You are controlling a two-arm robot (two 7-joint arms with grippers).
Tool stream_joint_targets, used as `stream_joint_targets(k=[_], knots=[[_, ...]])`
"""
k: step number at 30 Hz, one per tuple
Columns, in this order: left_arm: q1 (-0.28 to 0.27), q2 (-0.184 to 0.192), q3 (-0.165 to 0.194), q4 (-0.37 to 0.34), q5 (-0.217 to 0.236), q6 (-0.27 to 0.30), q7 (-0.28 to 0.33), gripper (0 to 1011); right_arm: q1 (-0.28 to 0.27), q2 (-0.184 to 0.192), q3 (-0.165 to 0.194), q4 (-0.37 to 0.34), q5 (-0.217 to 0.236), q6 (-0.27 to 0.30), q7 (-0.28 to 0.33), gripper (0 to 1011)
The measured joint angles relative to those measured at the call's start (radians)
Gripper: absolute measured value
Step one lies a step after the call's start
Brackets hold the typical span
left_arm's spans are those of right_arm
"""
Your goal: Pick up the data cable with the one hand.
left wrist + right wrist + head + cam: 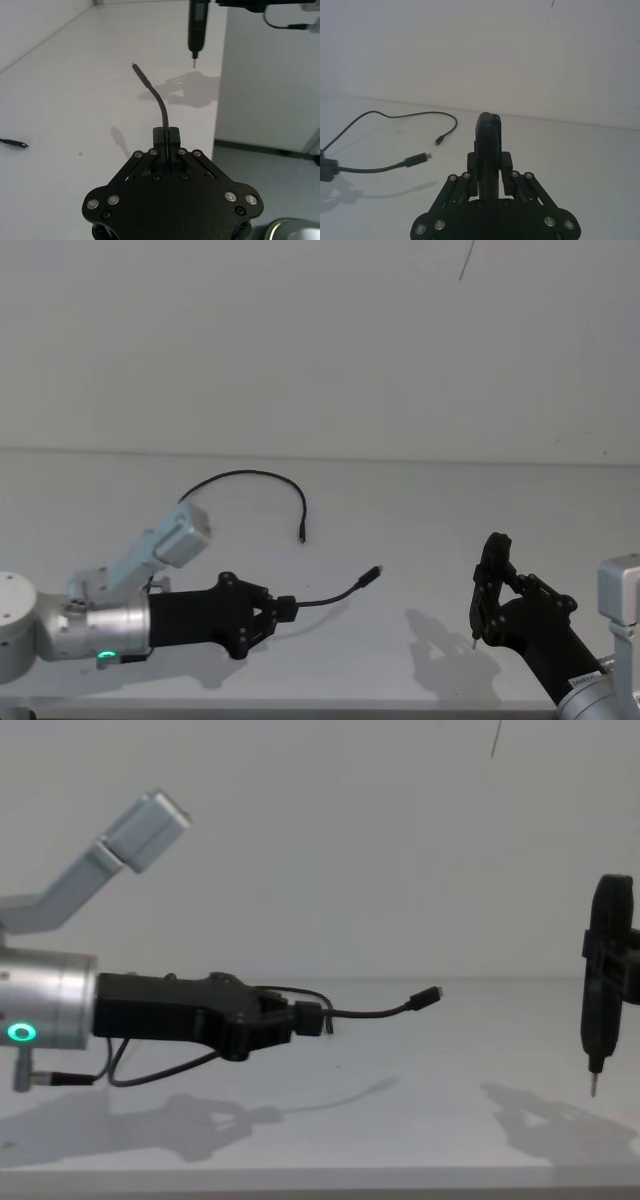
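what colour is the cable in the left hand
Black; the cable shows best in the chest view.

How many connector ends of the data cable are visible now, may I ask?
2. One connector juts forward, off the table, from the left gripper, which is shut on the data cable. The other connector lies on the table farther back. The right gripper holds a pen-like tool.

No text, label, brand mark, number or sign can be read in any view.
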Motion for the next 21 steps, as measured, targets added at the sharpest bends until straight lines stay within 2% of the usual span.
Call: stream_joint_targets(k=[7, 21], knots=[[0.007, 0.04, -0.003, -0.014, -0.026, -0.015, -0.058, 44, 0.0, 0.0, 0.0, 0.0, 0.0, 0.0, 0.0, 269], [-0.002, 0.036, 0.013, 0.017, -0.046, -0.038, -0.104, 44, 0.0, 0.0, 0.0, 0.0, 0.0, 0.0, 0.0, 269]])
